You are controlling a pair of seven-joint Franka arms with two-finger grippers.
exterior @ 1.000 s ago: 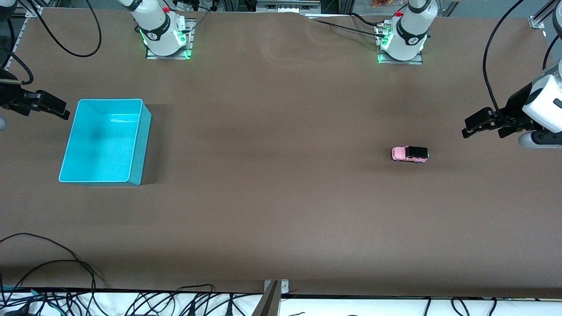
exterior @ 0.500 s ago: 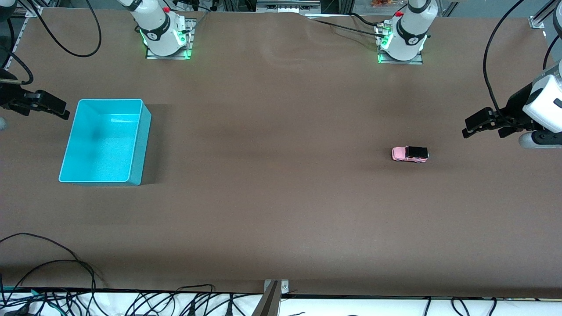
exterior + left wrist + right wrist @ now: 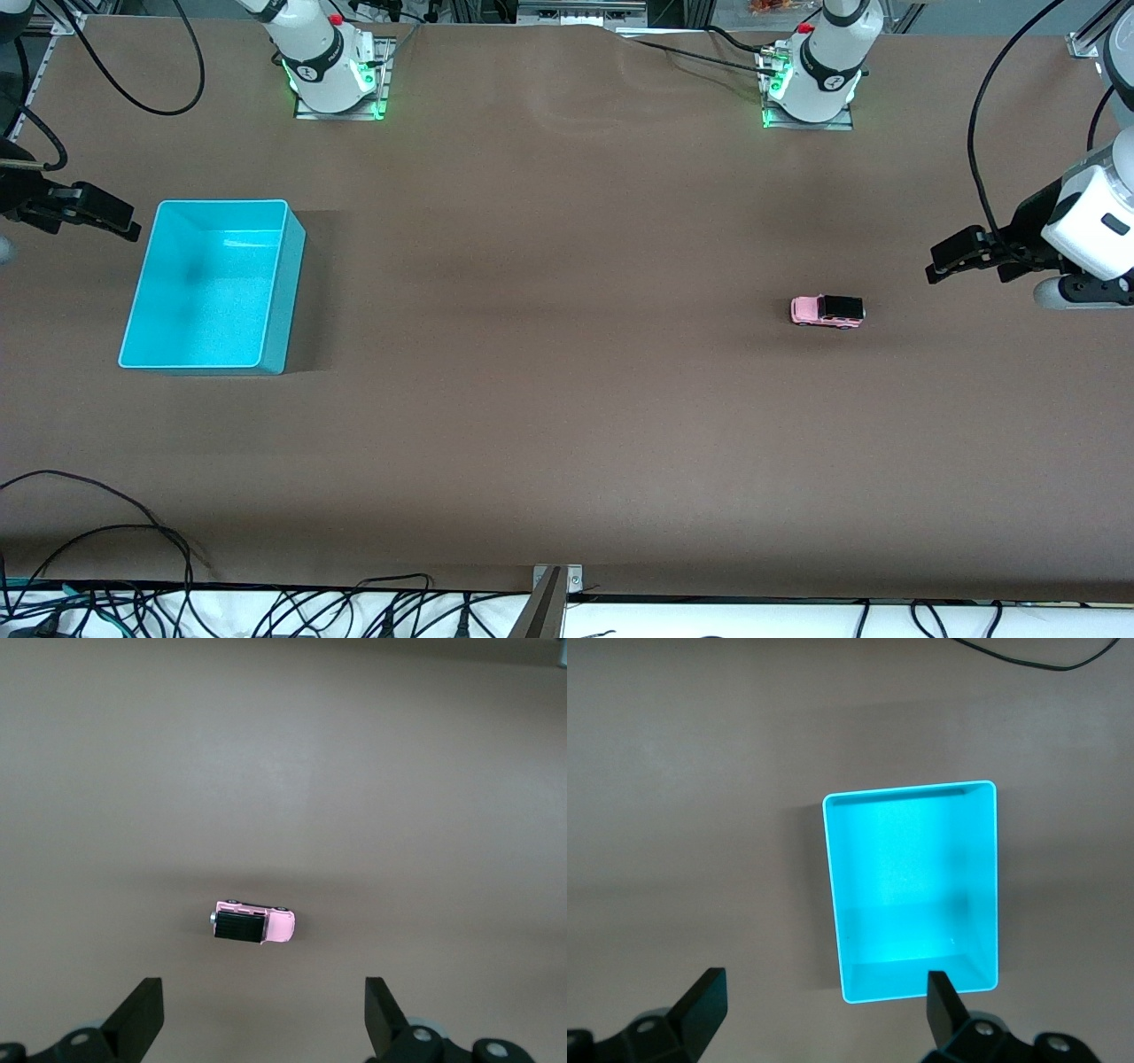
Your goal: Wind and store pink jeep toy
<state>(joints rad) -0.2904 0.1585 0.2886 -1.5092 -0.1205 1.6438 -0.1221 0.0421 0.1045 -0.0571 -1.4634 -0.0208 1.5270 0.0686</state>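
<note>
Pink jeep toy (image 3: 827,311) sits on its wheels on the brown table (image 3: 567,399), toward the left arm's end, well apart from the teal bin (image 3: 282,292) at the right arm's end. Bin holds nothing. Left gripper (image 3: 941,265) hangs above the table near the jeep, fingers spread wide, nothing between them; its wrist view shows the jeep (image 3: 254,924) lying lengthwise across the gap between the two fingertips (image 3: 142,1014). Right gripper (image 3: 124,227) waits just beside the bin's edge, likewise spread and holding nothing; its wrist view looks straight down into the bin (image 3: 833,904). Nothing of the task is done yet: no grasp, no winding. Risks, as I judge them: the jeep is tiny and rolls freely, so a finger landing first on one side could nudge it away instead of pinching it. A grip along the length rather than across the body may slip off roof or bonnet. Winding by dragging it backward needs downward pressure; too little and the wheels skid. Released wound, it could dart off across the table.
</note>
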